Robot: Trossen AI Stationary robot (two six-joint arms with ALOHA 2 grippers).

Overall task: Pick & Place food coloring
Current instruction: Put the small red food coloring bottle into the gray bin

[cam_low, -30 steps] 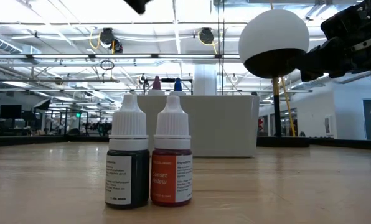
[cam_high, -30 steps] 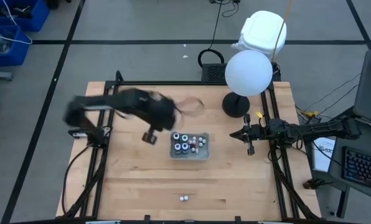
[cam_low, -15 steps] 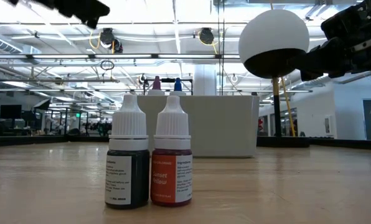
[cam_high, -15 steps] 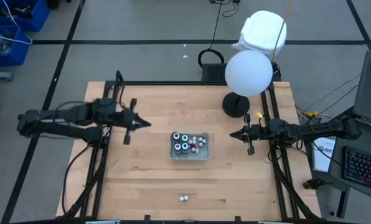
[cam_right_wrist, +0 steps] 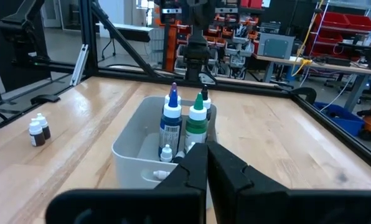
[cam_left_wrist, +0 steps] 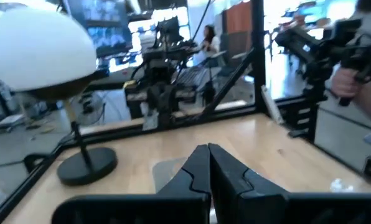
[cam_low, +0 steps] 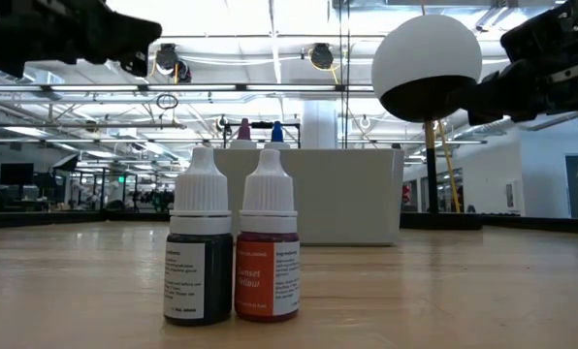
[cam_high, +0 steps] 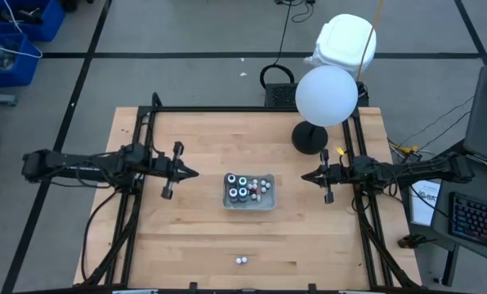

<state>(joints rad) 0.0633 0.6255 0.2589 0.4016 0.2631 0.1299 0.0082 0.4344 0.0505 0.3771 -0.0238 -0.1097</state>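
Several food coloring bottles (cam_high: pixel 243 187) stand in a grey tray (cam_high: pixel 264 203) at the table's middle; the right wrist view shows their blue and green tops (cam_right_wrist: pixel 197 116). Two more small bottles (cam_high: pixel 241 260) stand on their bases side by side near the table's front edge; the low view shows one dark bottle (cam_low: pixel 199 254) and one orange bottle (cam_low: pixel 268 254). My left gripper (cam_high: pixel 193 172) is shut and points level at the tray from its left, a short way off. My right gripper (cam_high: pixel 303 177) is shut too and waits level, right of the tray.
A lamp with a white globe (cam_high: pixel 326 95) stands on a black round base (cam_high: pixel 309 137) at the table's far right. Black rails (cam_high: pixel 137 204) run along the left and right sides. Bare wood lies between the tray and the two front bottles.
My left arm has drawn back from beside the tray toward the table's left edge and sunk lower. Its gripper has tipped up from pointing down and now points level at the tray. The bottles and the tray have kept still.
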